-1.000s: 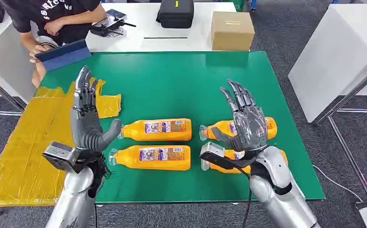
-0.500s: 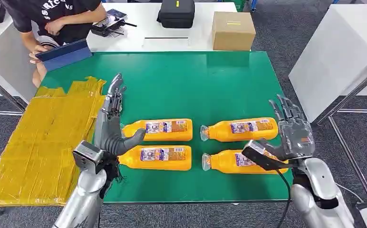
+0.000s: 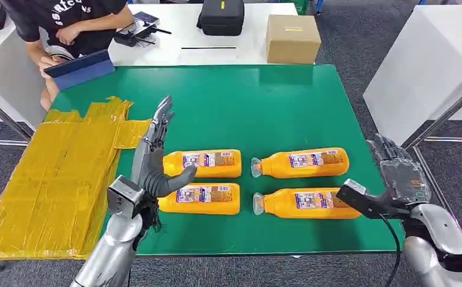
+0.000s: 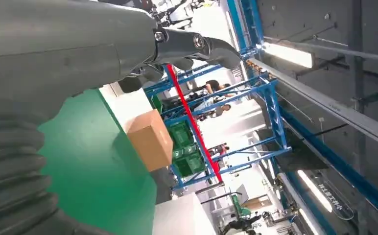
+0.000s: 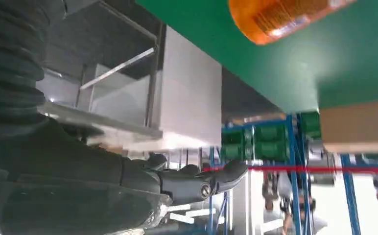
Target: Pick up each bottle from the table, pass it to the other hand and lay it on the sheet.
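A green table (image 3: pixel 246 101) stands on grey carpet, with a white desk behind it carrying a cardboard box (image 3: pixel 292 37) and a black case (image 3: pixel 221 16). A person (image 3: pixel 67 24) in a black shirt sits at the far left corner holding a blue tablet (image 3: pixel 79 69). A crumpled yellow sheet (image 3: pixel 49 179) covers the table's left end and hangs past its edge.

Four orange bottles lie on their sides in two rows, caps pointing left. The far left bottle (image 3: pixel 207 162) and the near left bottle (image 3: pixel 207 198) lie just beside each other; the far right bottle (image 3: pixel 303 162) and the near right bottle (image 3: pixel 309 203) lie likewise, a gap dividing the pairs.

The left hand (image 3: pixel 154 161) stands upright over the cap ends of the left pair, fingers straight and spread, thumb reaching over the near left bottle, holding nothing. The right hand (image 3: pixel 399 173) hovers past the table's right edge, beside the base of the near right bottle, fingers apart and empty.

In the right wrist view, one bottle's base (image 5: pixel 280 17) shows on the green top.
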